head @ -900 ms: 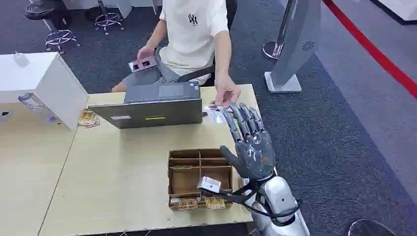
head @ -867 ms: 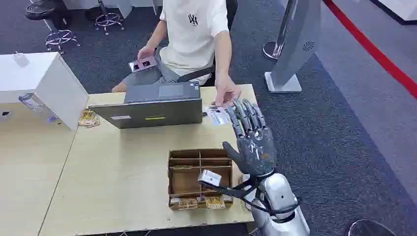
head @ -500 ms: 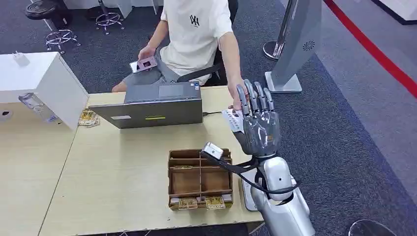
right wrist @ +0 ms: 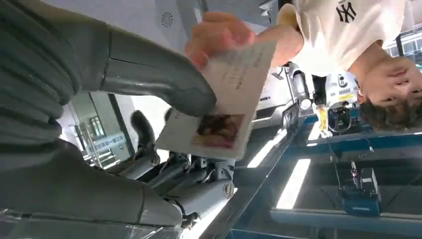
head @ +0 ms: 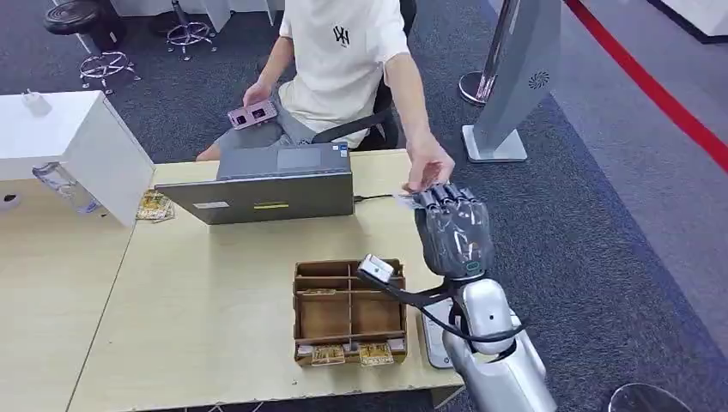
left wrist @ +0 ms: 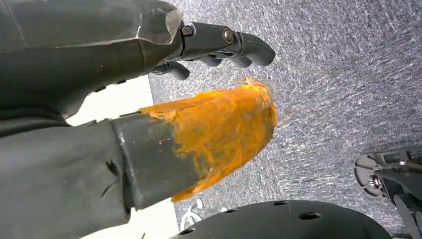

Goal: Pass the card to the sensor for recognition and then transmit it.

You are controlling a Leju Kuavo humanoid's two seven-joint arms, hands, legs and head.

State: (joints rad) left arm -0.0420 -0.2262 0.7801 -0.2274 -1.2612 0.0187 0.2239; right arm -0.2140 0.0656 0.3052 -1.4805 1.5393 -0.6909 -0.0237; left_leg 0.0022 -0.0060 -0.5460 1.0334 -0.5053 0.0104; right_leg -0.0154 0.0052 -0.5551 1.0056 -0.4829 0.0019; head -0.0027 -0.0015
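Since the earlier frame our right hand has curled its fingers and now pinches the card against its thumb, above the surface's far right corner. A person's hand holds the card's other end. Our left hand hangs open, grasping nothing.

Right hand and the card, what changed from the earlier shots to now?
The right hand reached toward the person's hand, and its fingers curled from spread onto the card, which both now hold. Laptop and tray stayed put.
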